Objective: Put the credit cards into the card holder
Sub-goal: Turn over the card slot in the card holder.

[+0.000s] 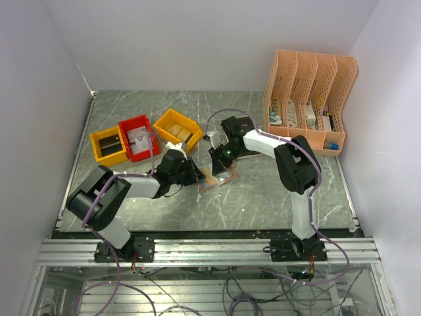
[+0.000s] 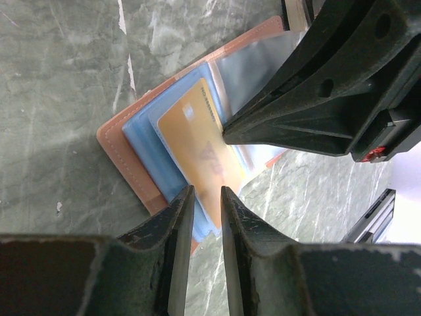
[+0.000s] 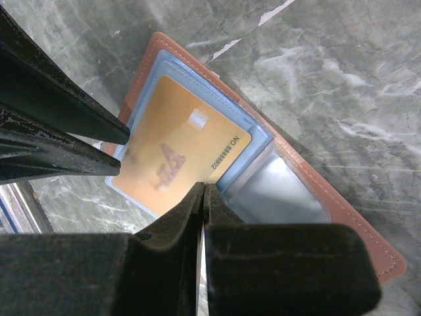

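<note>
**Gold card at the pocket, both claws closing in**

The card holder (image 3: 371,247) lies open and flat on the marbled table (image 1: 263,191), at the centre of the overhead view. The orange-gold card (image 3: 177,151) sits centre-left in the right wrist view, on a light blue layer. I can't tell whether that layer is a card or a sleeve.

The right gripper (image 3: 202,191) is pinched tight on nothing, its tip on the card's lower edge like a pusher. The left gripper (image 2: 205,197) meets the card's end with its jaws a narrow slit apart and nothing visibly held.

My read is that it's seating the card. To do that well, push along the card's length and keep it flat. Pin the holder so it can't skate, and go slowly, because a thin card can ride over the pocket mouth.
</note>
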Tool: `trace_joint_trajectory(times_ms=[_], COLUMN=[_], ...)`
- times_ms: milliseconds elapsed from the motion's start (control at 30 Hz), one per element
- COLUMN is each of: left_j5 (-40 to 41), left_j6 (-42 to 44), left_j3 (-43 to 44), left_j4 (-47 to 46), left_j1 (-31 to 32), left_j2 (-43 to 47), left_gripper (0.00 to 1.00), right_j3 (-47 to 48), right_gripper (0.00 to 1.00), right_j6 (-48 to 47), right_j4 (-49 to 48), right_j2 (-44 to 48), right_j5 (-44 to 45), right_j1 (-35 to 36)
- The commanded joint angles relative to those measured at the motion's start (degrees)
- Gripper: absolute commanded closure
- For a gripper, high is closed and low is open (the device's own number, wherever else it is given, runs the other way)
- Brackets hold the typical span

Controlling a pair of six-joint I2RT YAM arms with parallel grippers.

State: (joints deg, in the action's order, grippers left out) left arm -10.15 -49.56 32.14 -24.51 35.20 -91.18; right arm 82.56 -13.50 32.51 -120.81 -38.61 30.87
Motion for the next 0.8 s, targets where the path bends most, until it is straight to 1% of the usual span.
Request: trace_joint_trajectory(times_ms=[0, 400, 500, 700, 767], left_j5=[-2.82, -3.04, -3.16, -3.50, -3.81], left_j6=[-0.94, -2.81, -2.82, -2.52, -2.48], left_j3=[-0.71, -1.69, -0.89, 1.62, 2.58], left_j4=[-5.96, -11.60, -11.91, -12.41, -12.97], left_j1=[0.82, 0.81, 0.83, 0.92, 1.00], left_j2=[0.78, 1.18, 0.61, -1.44, -2.50], left_gripper=[0.67, 0.66, 0.66, 0.65, 0.65], right_j3=[0.15, 0.28, 0.40, -0.15, -0.30], right_gripper=[0.97, 0.93, 0.92, 0.85, 0.84], right_j6=[-0.83, -1.10, -1.31, -1.53, -1.62], right_j4=[0.79, 0.79, 0.88, 0.66, 0.73], right_j2=[-2.23, 2.37, 4.17, 8.41, 9.43], right_j5=[1.38, 0.94, 1.53, 1.88, 1.63], right_j1=[0.15, -0.04, -0.48, -2.29, -2.31])
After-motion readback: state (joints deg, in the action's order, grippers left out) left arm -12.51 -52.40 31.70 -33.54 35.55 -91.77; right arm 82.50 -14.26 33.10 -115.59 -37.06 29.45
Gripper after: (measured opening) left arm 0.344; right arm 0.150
